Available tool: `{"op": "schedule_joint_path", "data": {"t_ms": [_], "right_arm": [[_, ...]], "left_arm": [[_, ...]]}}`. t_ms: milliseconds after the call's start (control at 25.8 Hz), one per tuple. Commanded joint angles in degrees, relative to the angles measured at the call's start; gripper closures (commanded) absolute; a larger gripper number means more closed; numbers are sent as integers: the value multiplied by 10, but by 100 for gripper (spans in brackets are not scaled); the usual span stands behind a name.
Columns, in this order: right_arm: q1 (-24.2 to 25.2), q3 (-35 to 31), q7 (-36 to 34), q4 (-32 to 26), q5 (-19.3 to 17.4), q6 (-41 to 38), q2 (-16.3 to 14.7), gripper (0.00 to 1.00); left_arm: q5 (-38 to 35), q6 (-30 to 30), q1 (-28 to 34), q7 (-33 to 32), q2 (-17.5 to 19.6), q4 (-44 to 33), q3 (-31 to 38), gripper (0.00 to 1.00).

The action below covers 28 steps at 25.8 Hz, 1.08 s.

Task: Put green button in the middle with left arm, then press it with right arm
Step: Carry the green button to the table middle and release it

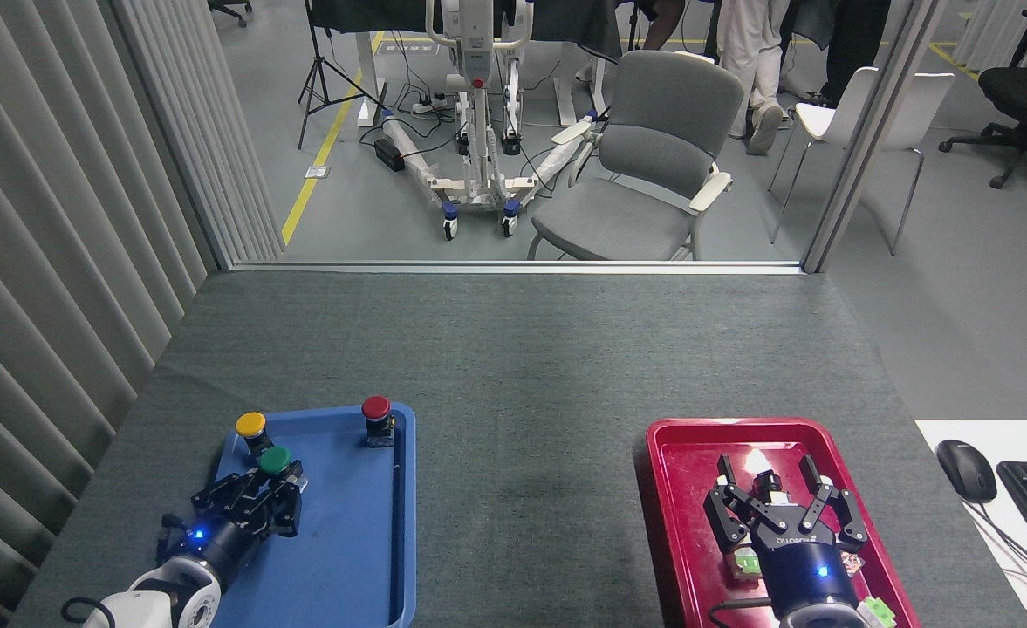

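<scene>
Dark-grey felt tabletop [513,375] holds a glossy blue plastic tray [365,558]; there the left gripper [262,488] pinches the round green-capped button [275,460]. Right gripper [780,501], white lettering unreadable, fingers spread above the red tray [679,471].

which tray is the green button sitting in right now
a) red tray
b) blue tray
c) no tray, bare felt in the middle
b: the green button sits in the blue tray, just ahead of the left claw, near the yellow button.
</scene>
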Motion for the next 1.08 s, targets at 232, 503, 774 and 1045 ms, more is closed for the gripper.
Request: {"op": "schedule_joint_path", "data": {"t_ms": [232, 503, 774, 1045], "right_arm": [[0, 3, 0, -3, 1, 0, 5, 0], [-1, 3, 1, -3, 1, 4, 13, 0], [-1, 3, 1, -3, 2, 4, 15, 0], [-2, 3, 1, -3, 4, 3, 13, 0]], "left_arm": [[4, -154, 34, 0, 28, -146, -17, 100], [8, -142, -24, -17, 0, -145, -182, 100], [8, 2, -27, -30, -30, -146, -261, 100], [7, 98, -53, -71, -82, -116, -355, 100]]}}
